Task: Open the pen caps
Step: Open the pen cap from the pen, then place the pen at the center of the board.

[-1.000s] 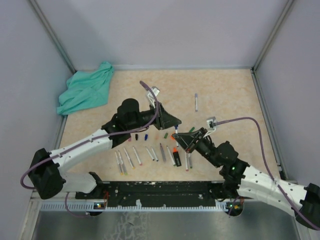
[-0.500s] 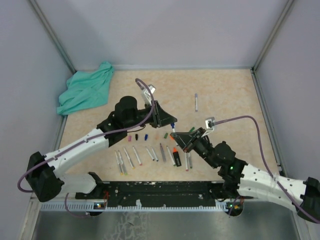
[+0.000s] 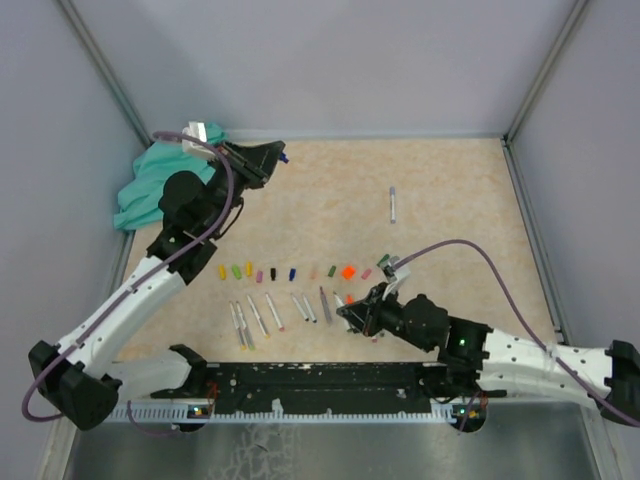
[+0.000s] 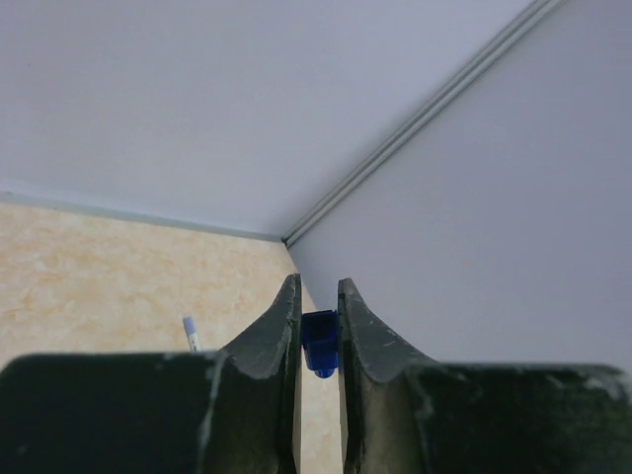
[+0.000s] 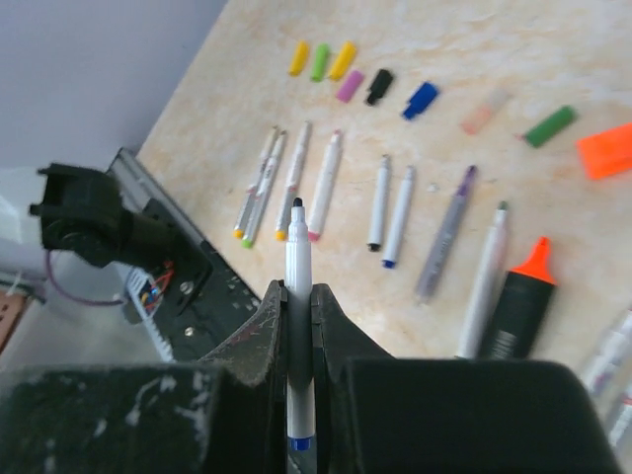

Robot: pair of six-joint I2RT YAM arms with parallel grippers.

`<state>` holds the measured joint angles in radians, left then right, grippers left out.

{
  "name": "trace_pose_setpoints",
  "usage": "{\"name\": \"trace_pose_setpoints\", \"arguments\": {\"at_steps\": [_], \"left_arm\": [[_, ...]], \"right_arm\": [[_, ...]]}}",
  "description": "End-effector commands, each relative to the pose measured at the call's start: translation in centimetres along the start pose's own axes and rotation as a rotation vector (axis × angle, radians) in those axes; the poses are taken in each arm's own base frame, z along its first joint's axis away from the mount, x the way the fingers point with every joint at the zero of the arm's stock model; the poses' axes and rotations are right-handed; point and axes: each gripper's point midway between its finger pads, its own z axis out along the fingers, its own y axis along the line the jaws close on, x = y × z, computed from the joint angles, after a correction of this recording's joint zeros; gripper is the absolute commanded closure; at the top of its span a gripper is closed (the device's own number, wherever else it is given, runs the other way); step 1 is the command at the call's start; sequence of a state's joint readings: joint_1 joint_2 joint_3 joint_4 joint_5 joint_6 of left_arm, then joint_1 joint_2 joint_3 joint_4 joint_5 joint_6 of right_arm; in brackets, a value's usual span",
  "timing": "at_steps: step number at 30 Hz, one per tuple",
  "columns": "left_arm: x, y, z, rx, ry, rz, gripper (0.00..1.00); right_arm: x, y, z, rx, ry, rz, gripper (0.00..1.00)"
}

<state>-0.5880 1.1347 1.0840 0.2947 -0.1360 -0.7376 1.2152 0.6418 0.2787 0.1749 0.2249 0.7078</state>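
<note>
Right claw (image 3: 347,313), low over the table (image 3: 450,180), clamps a bared pen (image 5: 298,247) while the left claw (image 3: 272,157), raised beside the green cloth (image 3: 165,185), pinches a small blue cap (image 4: 319,346).
Judging by the layout, the pen belongs flat in the row of pens (image 3: 270,312) and the cap beside the loose caps (image 3: 291,272); lowering each close before release should stop rolling. Only the left wrist view shows the cap's grip plainly; both it and overhead show a lone pen (image 3: 393,203), apparently capped, well apart.
</note>
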Motion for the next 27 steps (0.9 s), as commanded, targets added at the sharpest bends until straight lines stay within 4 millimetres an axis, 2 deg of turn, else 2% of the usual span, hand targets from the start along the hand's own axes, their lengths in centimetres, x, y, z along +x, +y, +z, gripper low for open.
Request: {"name": "trace_pose_setpoints", "arguments": {"at_steps": [1, 4, 6, 7, 11, 16, 27], "left_arm": [[3.0, 0.5, -2.7, 0.065, 0.142, 0.103, 1.0], [7.5, 2.5, -6.2, 0.097, 0.297, 0.109, 1.0], [10.2, 3.6, -8.7, 0.127, 0.377, 0.088, 1.0], [12.1, 4.6, -10.2, 0.136, 0.437, 0.073, 1.0], [15.3, 6.2, -13.6, 0.154, 0.546, 0.025, 1.0], [16.7, 6.9, -16.3, 0.164, 0.597, -0.007, 1.0], [17.1, 6.5, -19.7, 0.207, 0.641, -0.038, 1.0]], "right_arm": [[-3.9, -4.5, -3.0, 0.324, -0.104, -0.034, 1.0], [-3.2, -7.9, -5.3, 0.494, -0.086, -0.03, 1.0], [-2.5, -9.6, -6.3, 0.588, -0.071, -0.009, 1.0], [-2.0, -10.5, -6.7, 0.635, -0.06, 0.003, 1.0], [-0.4, -12.6, -7.7, 0.762, -0.047, 0.067, 1.0], [1.3, -14.6, -8.3, 0.859, -0.022, 0.066, 1.0], [3.8, -17.0, -8.5, 0.904, 0.011, 0.031, 0.95]]}}
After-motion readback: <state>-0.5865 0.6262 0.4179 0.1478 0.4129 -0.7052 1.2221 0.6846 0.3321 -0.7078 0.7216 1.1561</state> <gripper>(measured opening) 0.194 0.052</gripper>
